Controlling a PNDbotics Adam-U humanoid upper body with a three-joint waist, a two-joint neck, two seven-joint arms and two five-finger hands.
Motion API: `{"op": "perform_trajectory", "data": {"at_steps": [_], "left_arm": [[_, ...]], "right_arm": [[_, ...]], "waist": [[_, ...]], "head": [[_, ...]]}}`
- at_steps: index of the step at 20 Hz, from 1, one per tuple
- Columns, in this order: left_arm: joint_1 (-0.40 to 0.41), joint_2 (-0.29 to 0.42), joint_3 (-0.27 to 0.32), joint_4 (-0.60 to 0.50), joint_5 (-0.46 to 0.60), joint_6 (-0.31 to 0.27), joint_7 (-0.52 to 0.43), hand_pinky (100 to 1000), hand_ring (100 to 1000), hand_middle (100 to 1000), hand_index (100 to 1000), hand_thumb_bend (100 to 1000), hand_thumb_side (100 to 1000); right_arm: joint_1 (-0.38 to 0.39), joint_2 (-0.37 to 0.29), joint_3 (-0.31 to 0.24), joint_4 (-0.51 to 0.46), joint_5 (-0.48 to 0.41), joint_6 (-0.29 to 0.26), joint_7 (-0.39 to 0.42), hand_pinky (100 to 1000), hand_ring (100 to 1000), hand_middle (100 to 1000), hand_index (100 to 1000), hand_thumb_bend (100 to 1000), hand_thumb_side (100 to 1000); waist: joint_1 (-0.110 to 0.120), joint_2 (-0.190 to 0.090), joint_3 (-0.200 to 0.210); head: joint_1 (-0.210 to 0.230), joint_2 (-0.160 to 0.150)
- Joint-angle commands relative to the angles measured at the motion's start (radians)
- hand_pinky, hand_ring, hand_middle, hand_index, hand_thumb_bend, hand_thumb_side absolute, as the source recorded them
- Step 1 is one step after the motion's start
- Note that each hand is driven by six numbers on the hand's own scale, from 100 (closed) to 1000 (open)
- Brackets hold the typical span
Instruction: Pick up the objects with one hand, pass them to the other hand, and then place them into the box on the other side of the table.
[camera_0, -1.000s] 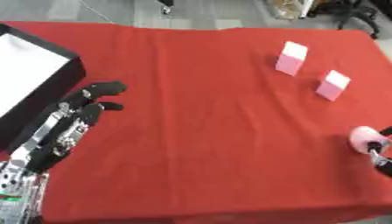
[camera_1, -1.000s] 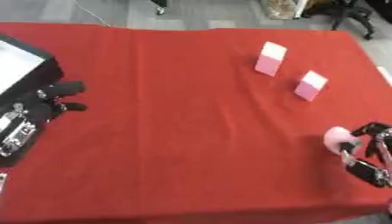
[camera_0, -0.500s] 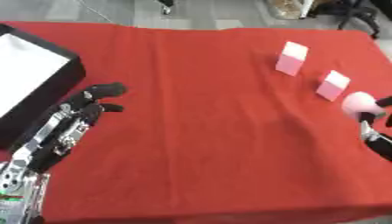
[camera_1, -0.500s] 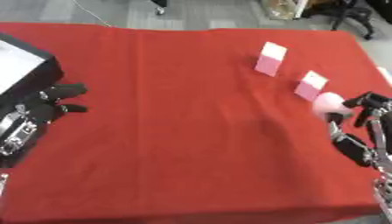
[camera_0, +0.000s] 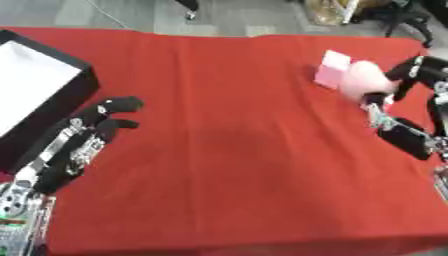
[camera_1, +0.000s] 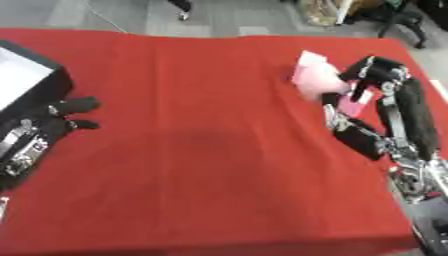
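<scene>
Pink ball (camera_0: 362, 81) is held in the right hand (camera_1: 372, 75), fingers curled round it, lifted above the red bench (camera_0: 236, 130), just right of the pink block (camera_0: 332, 68). Second pink block (camera_1: 354, 105) is partly hidden behind the hand. Left hand (camera_0: 83, 142) is kept open, fingers relaxed, just beside the box (camera_0: 52, 92) at the bench's left edge.

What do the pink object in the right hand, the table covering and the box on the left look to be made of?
Pink object: soft-looking, matte, rounded, with no sharp edges; possibly foam or plush, hard to say. The right hand curls round it.
Table covering: red cloth, matte, with faint creases.
Box: stiff black walls, white inside; probably cardboard or plastic, straight edges.
</scene>
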Motion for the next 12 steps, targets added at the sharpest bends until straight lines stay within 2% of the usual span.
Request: {"op": "perform_trajectory", "data": {"at_steps": [1, 6, 12], "left_arm": [[-0.032, 0.037, -0.020, -0.004, -0.038, -0.034, -0.001, 827, 991, 827, 849, 100, 729], [-0.095, 0.082, -0.068, 0.006, -0.057, -0.104, -0.003, 827, 982, 828, 850, 100, 735], [-0.168, 0.115, -0.120, 0.022, -0.047, -0.172, -0.034, 835, 986, 844, 865, 100, 768]], "right_arm": [[-0.071, 0.042, 0.073, -0.026, -0.092, -0.044, 0.063, 657, 365, 507, 226, 100, 100], [-0.161, 0.124, 0.138, -0.026, -0.210, -0.043, 0.144, 650, 367, 503, 225, 100, 100], [-0.231, 0.174, 0.186, -0.026, -0.285, -0.018, 0.203, 645, 363, 501, 225, 100, 104]], "waist": [[0.004, -0.019, 0.003], [0.009, -0.020, 0.007], [0.011, -0.018, 0.012]], "head": [[-0.001, -0.003], [-0.010, -0.003], [-0.017, -0.003]]}}
